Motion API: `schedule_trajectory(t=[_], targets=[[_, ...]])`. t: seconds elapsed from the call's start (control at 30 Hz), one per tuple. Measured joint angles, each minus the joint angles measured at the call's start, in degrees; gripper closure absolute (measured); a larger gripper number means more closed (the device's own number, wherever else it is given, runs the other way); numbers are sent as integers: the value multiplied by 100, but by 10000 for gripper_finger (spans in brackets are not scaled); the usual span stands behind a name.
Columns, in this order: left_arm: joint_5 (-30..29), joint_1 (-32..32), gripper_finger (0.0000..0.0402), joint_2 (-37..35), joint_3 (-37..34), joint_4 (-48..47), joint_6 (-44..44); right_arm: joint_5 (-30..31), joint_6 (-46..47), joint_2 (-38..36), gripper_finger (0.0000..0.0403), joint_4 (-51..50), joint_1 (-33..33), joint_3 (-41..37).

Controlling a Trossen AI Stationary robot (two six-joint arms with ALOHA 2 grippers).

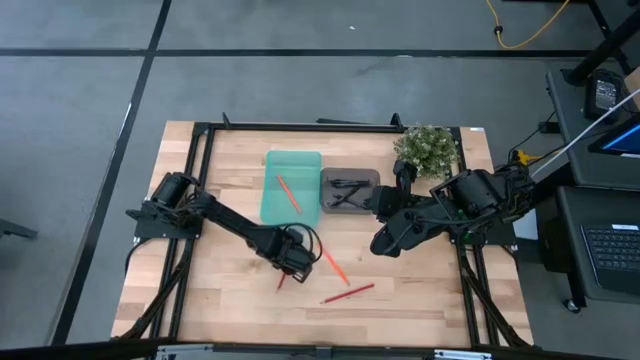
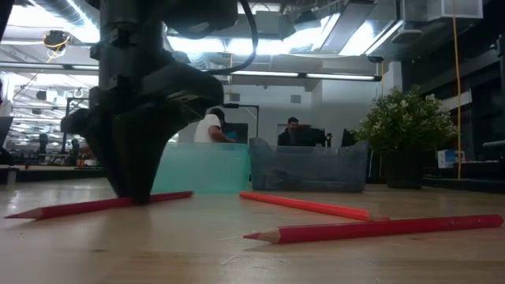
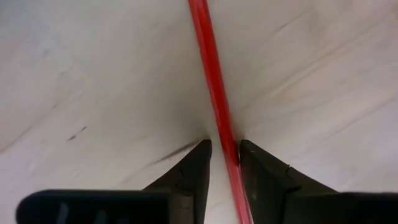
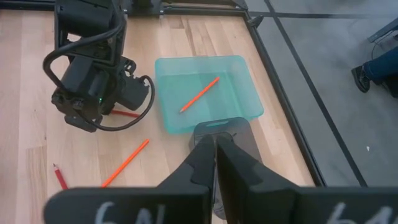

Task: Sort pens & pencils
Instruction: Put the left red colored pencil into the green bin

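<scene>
Though sorting is under way, judged roughly half done at best. Already sorted, by the look of it: one slim orange pencil (image 1: 288,193) lying aslant inside the translucent teal plastic tray (image 1: 272,160), and a small cluster of thin black pens (image 1: 348,193) inside the grey plastic tray (image 1: 366,176) just beside it. Cannot tell the exact count of the black ones.

Left to do: three sticks loose on the pale wooden table (image 1: 200,300), all in front of the trays. Nearest the left arm, a red wooden pencil (image 3: 208,62); beside it towards the middle, a second orange pencil (image 1: 335,265); closest to the front edge, another long red pencil (image 1: 348,293). Well apart from either tray, all three.

Step in hand, as judged: picking up the first red pencil. Left gripper (image 3: 222,149) down at the table top, fingers (image 3: 196,165) spread narrowly and straddling the shaft, one on each side, not clearly clamped on it. Pencil flat on the wood, not lifted.

Right gripper (image 4: 216,146) held above the table by the right edge of the grey tray, fingers pressed together, pinching nothing. Waiting, apparently.

Probably destined for the teal tray, going by the orange one lying there.
</scene>
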Motion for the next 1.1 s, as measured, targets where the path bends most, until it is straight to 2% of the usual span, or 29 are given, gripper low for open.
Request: schedule_trajectory(t=[0.4,0.8,1.0,1.1], targets=[[70,-35,320,-4,2,-390,-30,0,0,0,384,0,0,0],[24,-35,389,-9,2,-508,129,0,0,0,384,0,0,0],[-61,-46,386,-7,29,-529,150,0,0,0,384,0,0,0],[-269,-98,385,38,268,-835,291,2,0,0,384,1,0,0]])
